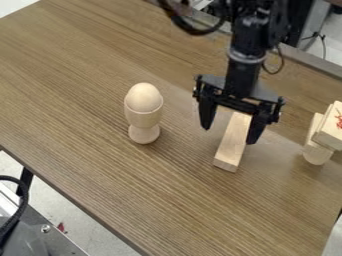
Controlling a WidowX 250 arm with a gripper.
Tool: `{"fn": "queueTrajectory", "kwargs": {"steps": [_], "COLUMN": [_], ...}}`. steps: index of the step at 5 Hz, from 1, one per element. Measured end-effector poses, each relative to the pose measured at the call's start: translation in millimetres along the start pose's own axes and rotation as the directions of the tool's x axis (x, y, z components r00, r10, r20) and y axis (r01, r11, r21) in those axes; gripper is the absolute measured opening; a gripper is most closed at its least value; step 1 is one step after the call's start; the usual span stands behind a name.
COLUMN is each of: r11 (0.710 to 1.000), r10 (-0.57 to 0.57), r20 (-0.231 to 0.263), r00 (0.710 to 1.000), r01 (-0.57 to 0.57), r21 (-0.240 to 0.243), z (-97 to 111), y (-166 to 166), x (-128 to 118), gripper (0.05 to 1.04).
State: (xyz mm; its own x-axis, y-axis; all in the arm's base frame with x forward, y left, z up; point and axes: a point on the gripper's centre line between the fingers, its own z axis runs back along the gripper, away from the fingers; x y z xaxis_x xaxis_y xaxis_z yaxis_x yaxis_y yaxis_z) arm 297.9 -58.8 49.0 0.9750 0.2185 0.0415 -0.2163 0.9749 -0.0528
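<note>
The gripper point(228, 135) hangs over the right half of the wooden table, fingers spread wide and pointing down. Between and below its fingers lies a long pale wooden block point(232, 144), its near end towards the viewer. The right finger overlaps the block's right edge in the view; whether they touch I cannot tell. To the left stands a wooden egg cup point(143, 120) with a wooden egg point(144, 97) upright in it, apart from the gripper.
At the right edge, pale wooden pieces point(332, 131) are stacked, one bearing a red mark, with a rounded piece point(317, 154) beneath. The brown table point(87, 115) has its front edge running diagonally at lower left. A black cable hangs near the arm.
</note>
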Motion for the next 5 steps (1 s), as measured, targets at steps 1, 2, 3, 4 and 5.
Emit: {"fn": "queueTrajectory", "kwargs": {"steps": [1, 2, 3, 4, 5], "r11": [1.0, 1.0, 1.0, 0.999, 1.0], "r10": [-0.002, -0.006, -0.011, -0.018, -0.018], "r20": [0.003, 0.022, 0.023, 0.021, -0.004], "r00": [1.0, 1.0, 1.0, 1.0, 1.0], "r01": [0.002, 0.006, 0.012, 0.018, 0.018], "r21": [-0.009, -0.018, -0.025, -0.033, -0.026], "z": [-8, -8, -10, -11, -21], "y": [1, -2, -4, -6, -6], "x": [-6, -3, -5, -6, -7], "gripper": [0.999, 0.999, 0.999, 0.999, 0.999]}}
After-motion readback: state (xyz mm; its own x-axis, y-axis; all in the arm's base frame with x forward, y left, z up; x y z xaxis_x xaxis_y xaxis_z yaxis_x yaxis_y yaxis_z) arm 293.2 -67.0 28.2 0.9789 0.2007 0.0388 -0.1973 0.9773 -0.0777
